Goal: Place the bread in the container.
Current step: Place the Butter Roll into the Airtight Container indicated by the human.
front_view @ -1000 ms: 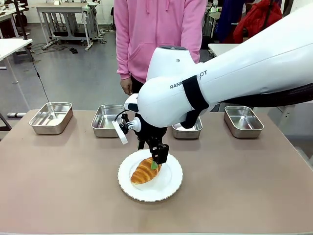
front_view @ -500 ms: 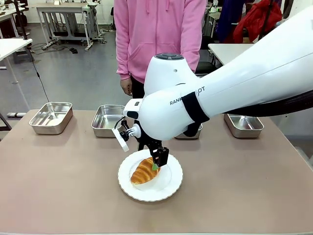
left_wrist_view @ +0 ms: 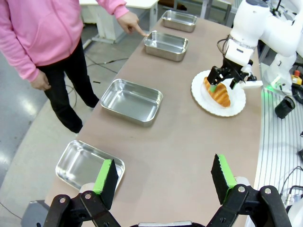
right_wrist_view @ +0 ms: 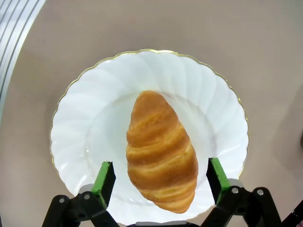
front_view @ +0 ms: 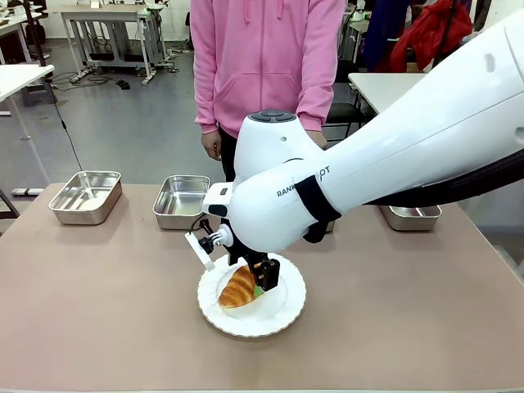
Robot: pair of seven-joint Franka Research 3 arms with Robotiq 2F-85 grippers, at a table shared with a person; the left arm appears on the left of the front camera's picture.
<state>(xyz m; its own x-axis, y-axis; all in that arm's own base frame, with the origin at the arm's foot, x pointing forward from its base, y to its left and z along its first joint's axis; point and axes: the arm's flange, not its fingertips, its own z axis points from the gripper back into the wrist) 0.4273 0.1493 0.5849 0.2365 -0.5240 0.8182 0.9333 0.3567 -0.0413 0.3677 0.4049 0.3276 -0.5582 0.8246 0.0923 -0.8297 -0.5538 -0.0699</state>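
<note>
Bread (right_wrist_view: 162, 151) on plate (right_wrist_view: 90, 118), between open right hand (right_wrist_view: 161, 176) fingers.

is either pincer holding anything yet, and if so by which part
Nothing is held. The right pincer is open, its fingers either side of the croissant on the plate. The left pincer is open over the table.

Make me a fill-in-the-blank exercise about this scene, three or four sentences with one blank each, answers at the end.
1. The bread lies on a white ____.
2. The right gripper stands over the bread with its jaws ____.
3. The number of steel trays on the table in the left wrist view is ____.
4. The person's hand points at a tray with one ____.

Missing words: plate; open; four; finger
</note>
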